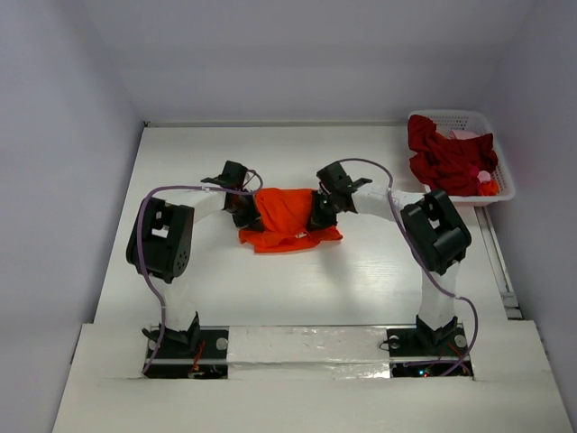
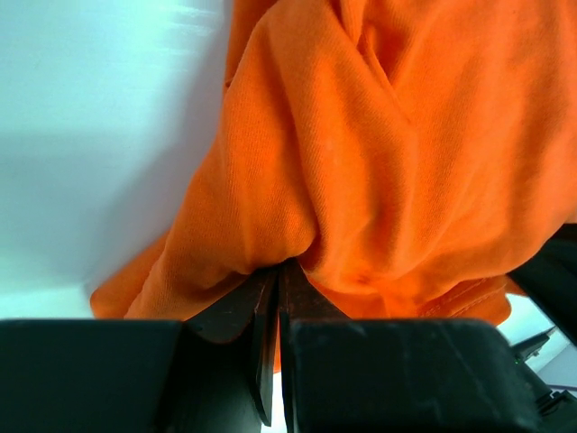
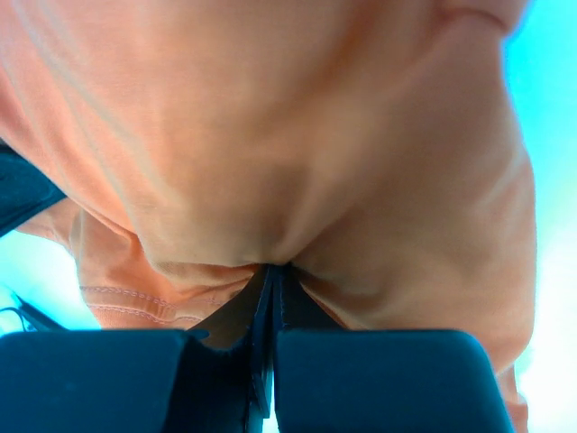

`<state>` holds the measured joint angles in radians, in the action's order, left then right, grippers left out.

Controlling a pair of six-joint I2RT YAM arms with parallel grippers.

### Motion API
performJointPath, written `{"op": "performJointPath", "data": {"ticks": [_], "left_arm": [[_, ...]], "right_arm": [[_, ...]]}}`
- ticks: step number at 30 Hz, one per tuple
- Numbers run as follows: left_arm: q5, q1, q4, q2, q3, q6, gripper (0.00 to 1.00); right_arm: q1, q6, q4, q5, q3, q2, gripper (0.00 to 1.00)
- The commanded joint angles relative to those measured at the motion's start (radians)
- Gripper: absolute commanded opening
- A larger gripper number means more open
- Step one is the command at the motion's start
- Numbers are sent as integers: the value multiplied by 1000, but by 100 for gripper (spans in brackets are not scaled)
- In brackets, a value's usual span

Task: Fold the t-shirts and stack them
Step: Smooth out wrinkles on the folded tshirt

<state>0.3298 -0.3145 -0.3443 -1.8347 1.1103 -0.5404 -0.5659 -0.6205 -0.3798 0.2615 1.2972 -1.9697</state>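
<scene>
The orange shirt (image 1: 287, 216) sits in the middle of the counter (image 1: 361, 289), strung between the two arms. The left claw (image 2: 278, 271) is closed tight on a bunch of cloth at the shirt's left side. Its wrist view shows the fabric gathered into a pinch right at the fingertips, with folds fanning away from that spot. The right claw (image 3: 273, 271) is clamped on the right side in the same way, and cloth puckers into its tips. Both have taken only a small bite of the shirt.

From above, the part of the shirt between the claws looks raised and drawn fairly flat. The near edge trails loose on the counter, wrinkled and spread a little wider than the held part. Holding it at two opposite sides makes sense for folding. The span between the claws is pulled straight, so it can probably be carried over the loose part and laid down as one even layer instead of a crumpled heap. The two claws are level with each other, which should stop the fold line from skewing.

The other shirts wait at the far right in a white basket (image 1: 451, 115). There is a heap of dark red shirts (image 1: 446, 158), with a pink shirt (image 1: 464, 135) showing behind it. They are well apart from the work area, so the middle of the counter is free for folding. No folded stack shows anywhere, so the task seems to be at an early stage.
</scene>
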Motion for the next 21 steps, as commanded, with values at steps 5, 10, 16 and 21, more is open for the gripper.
{"op": "performJointPath", "data": {"ticks": [5,10,16,21], "left_arm": [[-135,-6,4,-74,11,7,1],[-132,-15,1,-100,54,-1,2],[-129,-15,-22,-150,138,5,2],[-130,-15,-35,-181,183,7,2]], "right_arm": [[58,16,-8,-51,-3,-3,0],[78,27,-24,-47,19,-9,0],[87,36,-31,-42,42,-15,0],[107,36,-36,-27,68,-31,0]]}}
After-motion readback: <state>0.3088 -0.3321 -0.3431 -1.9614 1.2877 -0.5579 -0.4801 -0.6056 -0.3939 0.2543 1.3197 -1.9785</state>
